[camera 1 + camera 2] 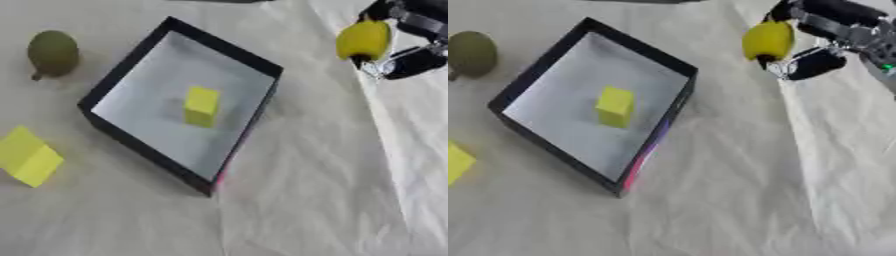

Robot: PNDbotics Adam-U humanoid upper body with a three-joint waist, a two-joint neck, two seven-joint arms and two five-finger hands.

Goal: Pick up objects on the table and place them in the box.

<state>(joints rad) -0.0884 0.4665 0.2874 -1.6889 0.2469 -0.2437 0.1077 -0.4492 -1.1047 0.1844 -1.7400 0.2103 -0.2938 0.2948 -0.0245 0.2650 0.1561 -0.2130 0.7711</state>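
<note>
A black-walled box (129,61) with a pale floor lies tilted on the cloth, and a small yellow block (200,106) stands inside it. At the upper right my right hand (820,57) is shut on a yellow lemon-shaped fruit (362,40), held above the cloth to the right of the box. An olive-green pear (52,52) lies left of the box. A larger yellow block (28,156) lies on the cloth at the lower left. My left hand shows in neither view.
A wrinkled white cloth (306,200) covers the table. A dark object's edge (223,1) shows at the far top.
</note>
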